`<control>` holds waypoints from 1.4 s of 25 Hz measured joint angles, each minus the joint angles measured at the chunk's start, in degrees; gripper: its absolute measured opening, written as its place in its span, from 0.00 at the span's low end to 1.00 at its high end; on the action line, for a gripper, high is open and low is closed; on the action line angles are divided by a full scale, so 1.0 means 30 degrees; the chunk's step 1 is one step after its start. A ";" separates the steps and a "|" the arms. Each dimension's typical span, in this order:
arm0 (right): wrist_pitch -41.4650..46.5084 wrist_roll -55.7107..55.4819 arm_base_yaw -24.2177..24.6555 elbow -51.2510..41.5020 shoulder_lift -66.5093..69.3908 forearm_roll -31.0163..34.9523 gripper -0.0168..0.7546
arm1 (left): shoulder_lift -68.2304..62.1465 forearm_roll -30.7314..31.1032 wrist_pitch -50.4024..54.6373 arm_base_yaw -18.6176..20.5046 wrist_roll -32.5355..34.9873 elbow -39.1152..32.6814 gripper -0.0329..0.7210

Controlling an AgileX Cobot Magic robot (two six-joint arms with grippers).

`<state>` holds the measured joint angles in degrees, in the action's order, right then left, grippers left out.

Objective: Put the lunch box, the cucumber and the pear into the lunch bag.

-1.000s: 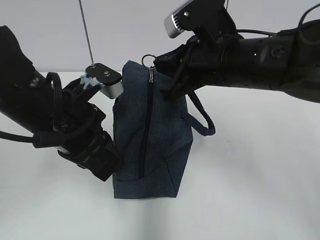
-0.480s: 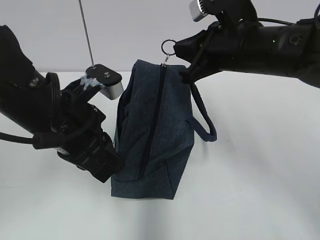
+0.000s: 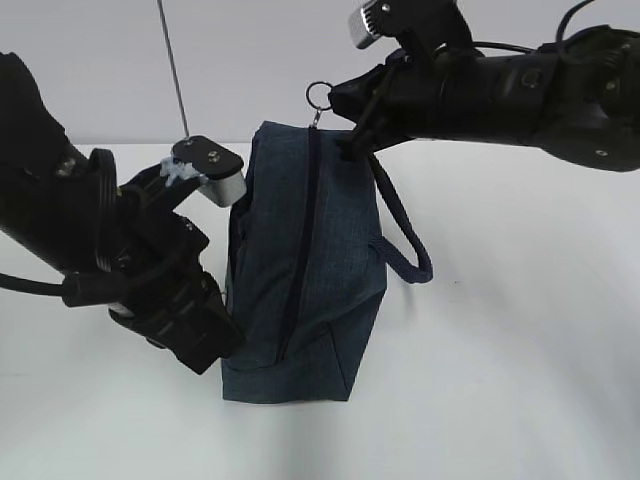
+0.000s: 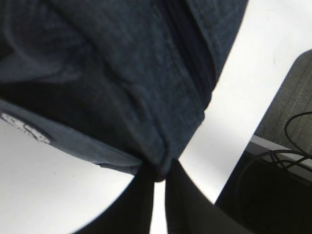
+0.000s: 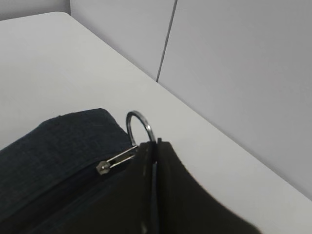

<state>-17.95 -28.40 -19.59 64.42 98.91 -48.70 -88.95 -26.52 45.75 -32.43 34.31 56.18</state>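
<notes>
The dark navy lunch bag (image 3: 335, 270) stands on end on the white table, its zipper (image 3: 300, 240) running from top to bottom. My right gripper (image 3: 340, 105) is shut on the silver ring pull (image 3: 319, 95) at the bag's top; the right wrist view shows the ring (image 5: 139, 126) clamped at my fingertips (image 5: 155, 146). My left gripper (image 3: 225, 345) is shut on the bag's lower left corner; in the left wrist view the fabric (image 4: 122, 73) is pinched between the jaws (image 4: 158, 180). The lunch box, cucumber and pear are out of view.
The bag's loop handle (image 3: 405, 240) hangs on the right side under my right arm. A grey wall stands behind the table (image 3: 500, 380), with a thin rod (image 3: 172, 70) at the back left.
My right gripper swung right with the ring pull, then came back a little to the left. The bag's top followed it. My left gripper kept its hold low on the bag.
</notes>
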 joint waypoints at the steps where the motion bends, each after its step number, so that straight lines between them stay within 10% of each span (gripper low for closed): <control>1: 0.0000 0.0000 0.0000 0.0217 0.0258 0.0000 0.02 | 0.0000 0.0000 0.0057 0.0000 0.0000 0.0000 0.05; 16: -0.0396 -0.4131 0.0156 0.2018 0.1982 -0.1281 0.02 | 0.0000 0.0019 0.0393 0.0000 0.0000 0.0000 0.04; 29: -0.0825 -2.0775 0.0616 0.4155 0.2012 -1.6013 0.02 | 0.0000 0.0019 0.0589 0.0000 0.0000 0.0000 0.04; 35: -0.3162 -2.5410 0.1938 0.4863 0.2012 -1.8896 0.02 | 0.0000 0.0036 0.0752 0.0000 0.0000 0.0000 0.04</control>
<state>-27.44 -104.63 -13.78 79.01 104.95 -105.39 -88.95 -26.42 48.00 -32.43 34.31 56.18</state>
